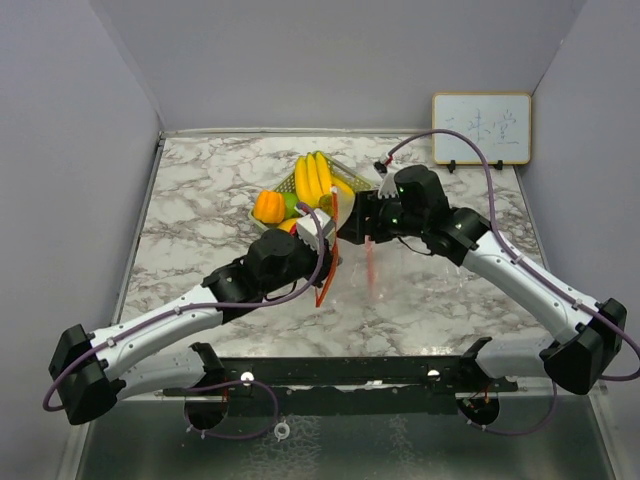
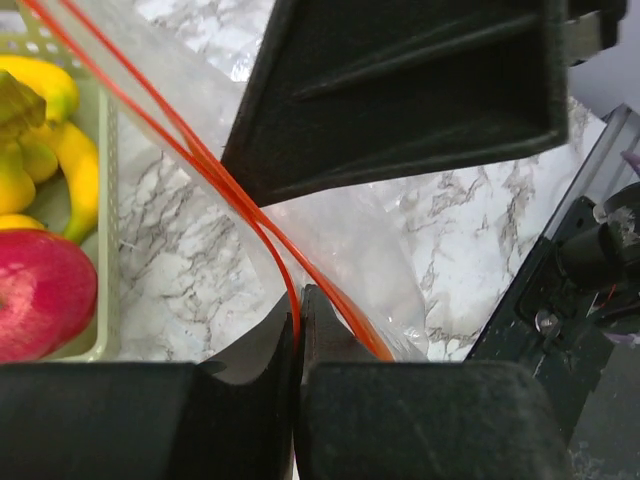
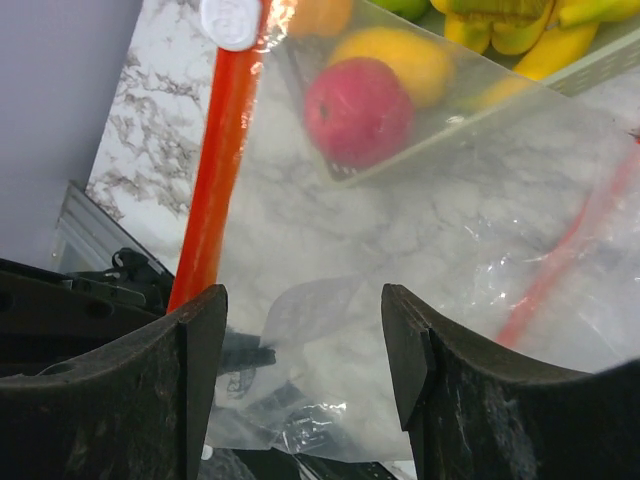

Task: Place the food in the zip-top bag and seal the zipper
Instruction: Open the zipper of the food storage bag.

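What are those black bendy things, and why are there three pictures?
They are two robot arms on a marble table. One picture looks down from above. The other two come from small cameras on each arm's wrist, showing its claw close up. On the table sits a basket of toys: bananas and a red apple. The left claw pinches the orange zipper edge of a clear bag. The right claw is open, with the bag just in front of it.

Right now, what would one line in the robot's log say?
left gripper: shut on zip-top bag zipper edge | right gripper: open, at bag | food: in basket | bag: empty, unsealed
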Motion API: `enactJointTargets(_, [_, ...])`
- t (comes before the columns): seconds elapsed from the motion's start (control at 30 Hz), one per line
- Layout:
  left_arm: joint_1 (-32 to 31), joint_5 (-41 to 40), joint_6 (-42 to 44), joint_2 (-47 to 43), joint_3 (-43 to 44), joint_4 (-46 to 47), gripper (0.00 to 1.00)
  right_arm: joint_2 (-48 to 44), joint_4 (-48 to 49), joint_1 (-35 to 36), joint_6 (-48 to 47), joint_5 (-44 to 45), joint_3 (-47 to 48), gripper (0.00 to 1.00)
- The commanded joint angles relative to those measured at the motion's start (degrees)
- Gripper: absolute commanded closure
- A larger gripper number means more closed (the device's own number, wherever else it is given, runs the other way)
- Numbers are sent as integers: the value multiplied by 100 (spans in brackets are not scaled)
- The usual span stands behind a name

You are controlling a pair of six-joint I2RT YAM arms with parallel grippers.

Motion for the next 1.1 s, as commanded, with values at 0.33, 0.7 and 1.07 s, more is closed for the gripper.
enactJointTargets(0.33, [-28,-125,405,-68,149,45,100,233,351,384,135,59,753,37])
enactJointTargets(0.7, [-27,-441,488,-273,202,-148,100,404,-146,581,122,651,728,47])
enactJointTargets(1.07, [-28,-1151,431,-597,227,-489,100,103,-309,581,96,1111,411,97])
